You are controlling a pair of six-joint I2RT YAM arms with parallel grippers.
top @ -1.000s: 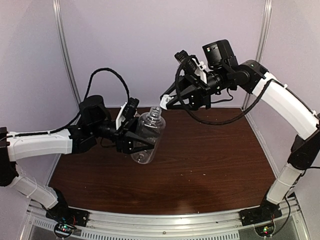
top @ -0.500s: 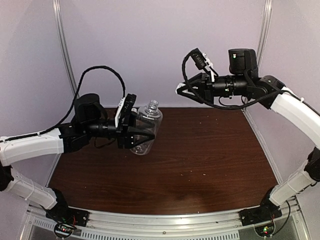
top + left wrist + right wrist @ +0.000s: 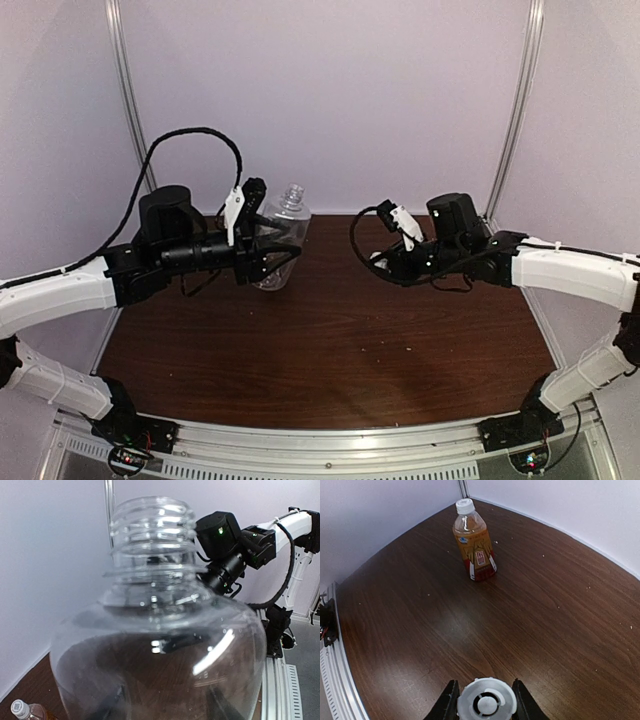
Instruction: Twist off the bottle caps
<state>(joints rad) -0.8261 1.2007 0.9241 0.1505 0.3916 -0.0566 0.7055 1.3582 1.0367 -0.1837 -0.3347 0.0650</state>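
Clear bottle [image 3: 280,240], uncapped, gripped aloft by part-open left jaws. White cap [image 3: 486,703] pinched in closed right jaws. Amber bottle [image 3: 474,545] capped, on table [image 3: 545,605]. Risk: cap dropped from height, rolled off table.

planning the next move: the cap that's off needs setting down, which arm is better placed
Right. The right tool is shut on the white cap, over the table; the left tool is busy gripping the clear bottle.

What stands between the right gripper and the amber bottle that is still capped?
Nothing visible: in the right wrist view only bare table lies between the right gripper and the amber bottle, standing upright with its white cap on. The gripper is shut on a loose cap, though.
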